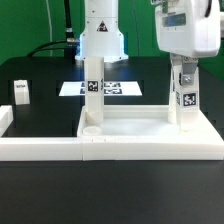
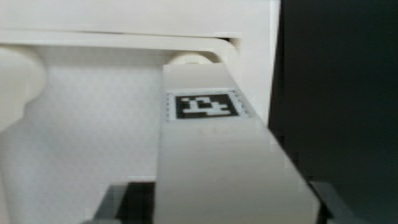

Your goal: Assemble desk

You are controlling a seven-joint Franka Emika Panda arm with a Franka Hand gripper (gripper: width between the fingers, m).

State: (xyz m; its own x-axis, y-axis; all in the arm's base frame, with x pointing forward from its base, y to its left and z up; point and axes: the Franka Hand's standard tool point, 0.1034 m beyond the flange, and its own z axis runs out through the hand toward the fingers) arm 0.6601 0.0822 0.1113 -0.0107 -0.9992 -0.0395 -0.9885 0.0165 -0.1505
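Lowest in the exterior view, a white border rail (image 1: 60, 150); behind it, centre frame, the desk top (image 1: 135, 121); a corner leg (image 1: 93, 95) upright at its left rear; at right, the gripper (image 1: 184, 80) seemingly clamps a second leg (image 1: 186, 108) upright; a third leg (image 1: 22, 93) far left; the marker board (image 1: 110, 88) beyond.

The wrist (image 1: 186, 28) is held vertical near the worktop's (image 1: 45, 70) edge on the exterior view's right, the gripper (image 1: 184, 82) pointed down and closed on an upright desk leg (image 1: 186, 108).
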